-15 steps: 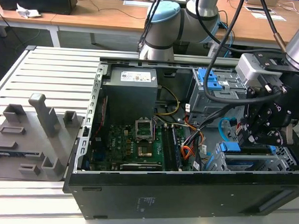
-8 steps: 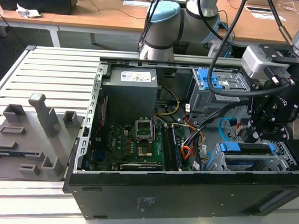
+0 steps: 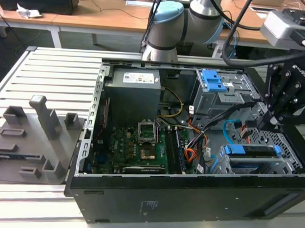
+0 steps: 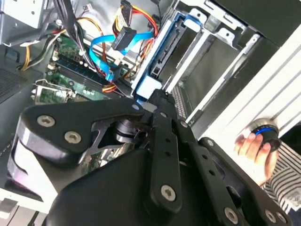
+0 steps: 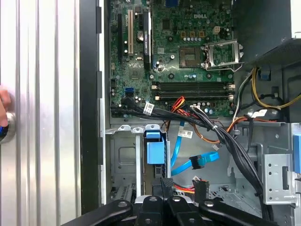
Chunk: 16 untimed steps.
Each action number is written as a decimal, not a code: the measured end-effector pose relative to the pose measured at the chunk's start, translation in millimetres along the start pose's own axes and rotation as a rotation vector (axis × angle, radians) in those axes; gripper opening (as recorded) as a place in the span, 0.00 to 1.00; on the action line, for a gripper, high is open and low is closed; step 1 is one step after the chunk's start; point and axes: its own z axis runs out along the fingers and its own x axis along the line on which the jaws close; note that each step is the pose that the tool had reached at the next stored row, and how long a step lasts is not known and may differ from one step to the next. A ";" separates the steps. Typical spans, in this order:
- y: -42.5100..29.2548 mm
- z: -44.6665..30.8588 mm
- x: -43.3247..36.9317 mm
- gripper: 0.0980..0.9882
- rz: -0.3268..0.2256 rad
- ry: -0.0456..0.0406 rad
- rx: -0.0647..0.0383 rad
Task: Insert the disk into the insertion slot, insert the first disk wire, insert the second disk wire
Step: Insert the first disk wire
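The disk (image 3: 251,150), silver in its blue carrier (image 5: 155,149), lies in the insertion slot (image 3: 289,160), the low perforated cage at the exterior view's right. My gripper (image 3: 268,119) hangs just above the cage's inner end with its fingers together and nothing between them; its tip (image 5: 164,184) points at the carrier's blue tab (image 4: 149,86). The second disk wire (image 5: 180,149), a light-blue flat cable, loops free beside the cage, its plug (image 5: 203,160) loose. A dark plug (image 5: 201,186) on red and orange wires also lies unplugged near the fingers.
A taller grey cage with a blue latch (image 3: 214,81) stands behind the slot. Black cable bundles (image 5: 221,134) cross between the motherboard (image 3: 136,143) and the cages. A person's hand (image 4: 255,147) rests on a knob outside the case wall. Grey fixtures (image 3: 39,135) sit on the table at the exterior view's left.
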 end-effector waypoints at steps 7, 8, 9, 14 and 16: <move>-1.5 0.4 -37.3 0.01 0.000 0.0001 -0.001; -4.0 1.4 -41.0 0.01 0.000 0.0000 -0.005; -7.1 2.6 -43.3 0.01 0.000 0.0003 -0.010; -16.7 14.4 -46.6 0.01 0.000 0.0005 -0.033; -16.7 15.1 -46.6 0.01 0.002 0.0007 -0.033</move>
